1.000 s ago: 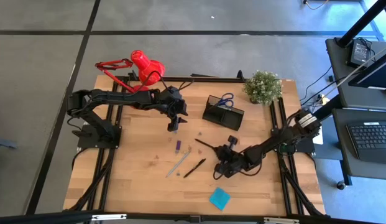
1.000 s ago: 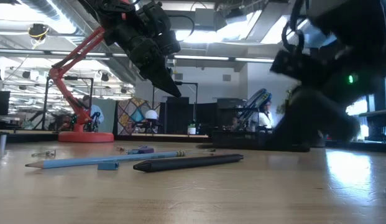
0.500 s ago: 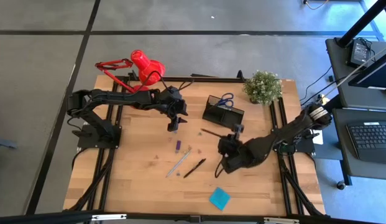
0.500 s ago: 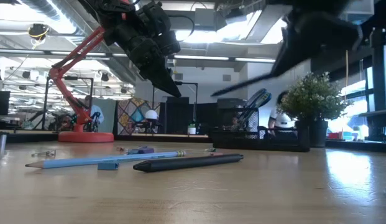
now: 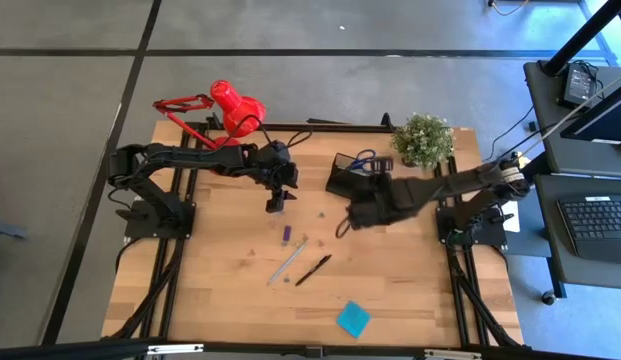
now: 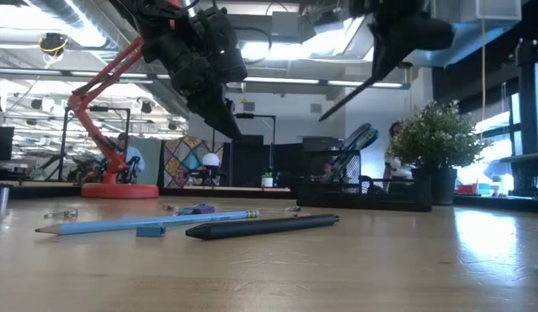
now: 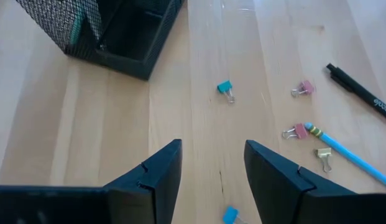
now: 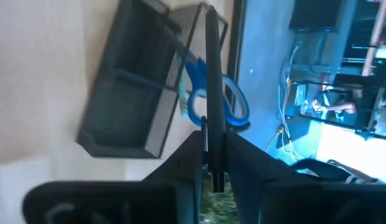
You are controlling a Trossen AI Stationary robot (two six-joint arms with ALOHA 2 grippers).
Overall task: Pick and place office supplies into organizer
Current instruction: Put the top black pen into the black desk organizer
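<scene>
- Black mesh desk organizer (image 5: 358, 178) already holds blue-handled scissors (image 5: 365, 158).
- Right gripper (image 5: 352, 212) pinches a thin black pen (image 5: 342, 226) beside it.
- Left gripper (image 5: 275, 203) hovers spread; another black pen (image 5: 313, 270), blue pencil (image 5: 288, 261) and teal sticky pad (image 5: 353, 319) remain out.

Two matte black jointed arms — boxy segments, black cables along links; left claw (image 7: 208, 180) has wedge-shaped dark fingers, right claw (image 8: 211, 163) likewise.

Even overhead light washes the tabletop (image 5: 410, 290) with soft shadows; ceiling lights (image 6: 286, 48) glare, and the right wrist view is blurred and blue-tinted.
</scene>
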